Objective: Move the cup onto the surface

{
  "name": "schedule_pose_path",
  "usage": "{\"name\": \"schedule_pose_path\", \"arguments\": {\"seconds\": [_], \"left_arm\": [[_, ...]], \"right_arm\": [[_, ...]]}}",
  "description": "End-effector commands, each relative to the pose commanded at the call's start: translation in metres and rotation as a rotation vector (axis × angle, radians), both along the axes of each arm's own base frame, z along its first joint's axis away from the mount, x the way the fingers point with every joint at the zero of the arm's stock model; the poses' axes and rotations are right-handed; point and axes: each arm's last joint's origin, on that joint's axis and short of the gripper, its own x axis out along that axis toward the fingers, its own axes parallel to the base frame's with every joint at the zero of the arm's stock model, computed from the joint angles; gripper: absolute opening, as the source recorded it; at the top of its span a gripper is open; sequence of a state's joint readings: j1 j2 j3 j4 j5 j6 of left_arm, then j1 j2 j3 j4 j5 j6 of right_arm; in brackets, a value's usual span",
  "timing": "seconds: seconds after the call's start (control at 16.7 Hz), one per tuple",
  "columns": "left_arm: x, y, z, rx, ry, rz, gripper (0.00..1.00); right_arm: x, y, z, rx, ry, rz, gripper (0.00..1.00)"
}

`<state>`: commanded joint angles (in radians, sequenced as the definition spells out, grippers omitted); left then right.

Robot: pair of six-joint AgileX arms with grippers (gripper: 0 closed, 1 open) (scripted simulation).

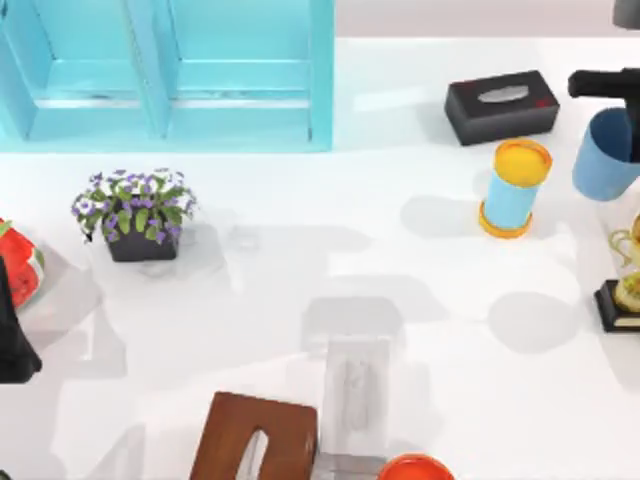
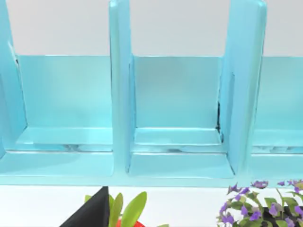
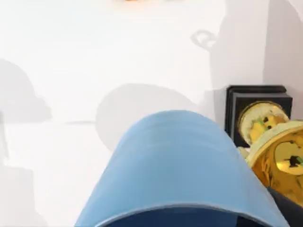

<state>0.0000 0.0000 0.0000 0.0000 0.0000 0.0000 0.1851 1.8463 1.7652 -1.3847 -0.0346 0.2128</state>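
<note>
**A:** What sits nearest your right wrist camera?

**B:** The cup [image 3: 177, 165]. It is plain mid-blue with no handle, slightly tapered, and its wall swells up close under the lens with the darker blue inside at the near edge. Past it stands a gold trophy [image 3: 279, 151] on a black base.

**A:** Which way does it point?

**B:** From above, the cup [image 1: 603, 155] looks tilted, its long axis leaning off vertical, narrower end toward the table's left and front. I think it hangs above the surface [image 1: 420, 300] rather than resting on it, though the overhead angle makes that hard to judge.

**A:** And your fingers?

**B:** My right gripper [image 1: 632, 125] is at the table's far right edge, with the cup directly against it on its left side. The dark finger runs down along the cup's rim, so I am clamped on the cup.

**A:** Farther out?

**B:** Just left of the cup stands a light-blue cylinder [image 1: 512, 188] with a yellow top, and behind that a black tissue box [image 1: 502, 105]. My left gripper [image 1: 12, 335] is parked at the table's left edge, and I cannot tell how its fingers stand. Its wrist camera faces the turquoise cabinet [image 2: 151, 118].
</note>
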Motion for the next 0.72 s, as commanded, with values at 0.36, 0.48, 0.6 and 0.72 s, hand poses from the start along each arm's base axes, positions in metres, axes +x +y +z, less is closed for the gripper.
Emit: {"name": "schedule_pose_path", "arguments": {"seconds": [0.36, 0.48, 0.6, 0.72], "left_arm": [[0.000, 0.000, 0.000, 0.000, 0.000, 0.000, 1.00], [0.000, 0.000, 0.000, 0.000, 0.000, 0.000, 1.00], [0.000, 0.000, 0.000, 0.000, 0.000, 0.000, 1.00], [0.000, 0.000, 0.000, 0.000, 0.000, 0.000, 1.00]], "right_arm": [[0.038, 0.108, -0.032, -0.005, 0.070, 0.008, 0.00], [0.042, 0.132, -0.043, -0.013, 0.086, 0.010, 0.00], [0.043, 0.144, -0.049, -0.018, 0.094, 0.011, 0.00], [0.043, 0.146, -0.050, -0.019, 0.095, 0.012, 0.00]]}}
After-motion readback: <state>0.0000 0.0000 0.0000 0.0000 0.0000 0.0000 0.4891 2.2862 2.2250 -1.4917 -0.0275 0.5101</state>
